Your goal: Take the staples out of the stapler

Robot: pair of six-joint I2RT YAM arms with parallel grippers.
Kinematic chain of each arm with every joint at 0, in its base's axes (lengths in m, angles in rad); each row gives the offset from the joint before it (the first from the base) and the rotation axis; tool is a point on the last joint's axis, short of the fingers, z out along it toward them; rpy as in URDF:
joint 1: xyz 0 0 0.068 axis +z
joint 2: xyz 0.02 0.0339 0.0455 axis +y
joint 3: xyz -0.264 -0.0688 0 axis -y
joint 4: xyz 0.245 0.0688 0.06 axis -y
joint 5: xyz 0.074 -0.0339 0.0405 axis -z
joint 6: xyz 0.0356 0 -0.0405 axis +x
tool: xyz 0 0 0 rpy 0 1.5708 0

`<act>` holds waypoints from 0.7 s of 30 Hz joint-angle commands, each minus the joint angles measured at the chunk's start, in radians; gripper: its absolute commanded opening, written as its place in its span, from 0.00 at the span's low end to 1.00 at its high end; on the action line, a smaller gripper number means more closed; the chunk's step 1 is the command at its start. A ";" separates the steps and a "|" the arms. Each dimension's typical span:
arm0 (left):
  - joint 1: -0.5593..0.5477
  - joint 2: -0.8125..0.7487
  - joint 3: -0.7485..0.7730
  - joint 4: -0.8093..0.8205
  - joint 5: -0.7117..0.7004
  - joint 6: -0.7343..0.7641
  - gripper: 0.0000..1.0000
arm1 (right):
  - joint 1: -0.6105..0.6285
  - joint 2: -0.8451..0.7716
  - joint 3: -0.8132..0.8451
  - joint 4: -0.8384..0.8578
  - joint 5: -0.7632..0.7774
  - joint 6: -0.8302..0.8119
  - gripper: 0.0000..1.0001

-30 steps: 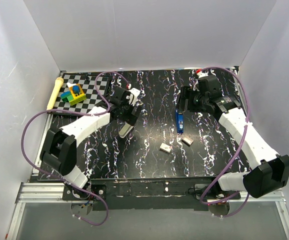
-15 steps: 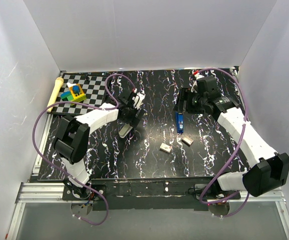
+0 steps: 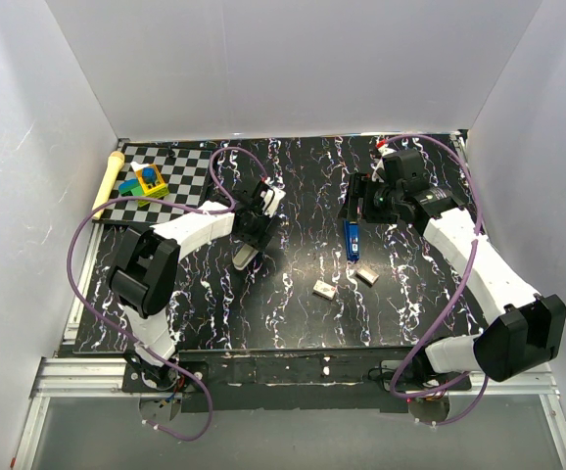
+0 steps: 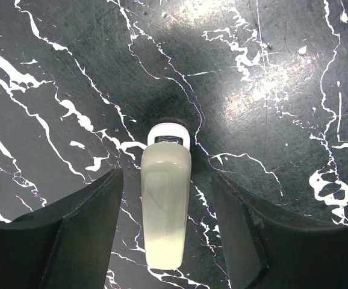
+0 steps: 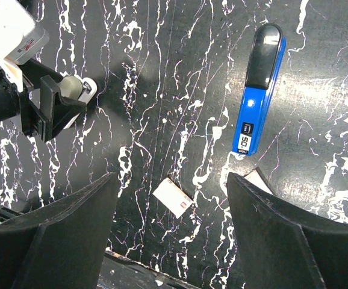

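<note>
A pale cream stapler (image 4: 165, 205) lies flat on the black marbled table, with its white metal end (image 4: 168, 135) pointing away. My left gripper (image 4: 168, 180) straddles it; the jaws stand open, with a gap on each side. From above, this gripper (image 3: 252, 235) sits over the cream stapler (image 3: 246, 257). A blue and black stapler (image 5: 257, 102) lies under my right gripper (image 5: 173, 180), which hovers open and holds nothing. Seen from above, the right gripper (image 3: 359, 204) hangs just behind the blue stapler (image 3: 352, 238). The staples are hidden.
Two small white boxes (image 3: 324, 290) (image 3: 366, 276) lie in front of the blue stapler; one (image 5: 174, 197) bears a red mark. A checkered mat (image 3: 180, 176) at the back left carries toy blocks (image 3: 146, 182). A wooden stick (image 3: 108, 182) lies beside it. White walls enclose the table.
My left gripper's jaws have narrowed around the cream stapler, and the left arm's elbow has swung inward. The right arm has barely moved.
</note>
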 commanded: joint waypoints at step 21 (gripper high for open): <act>-0.015 -0.006 0.070 -0.028 0.000 -0.002 0.00 | 0.008 0.005 0.043 -0.014 0.007 -0.010 0.75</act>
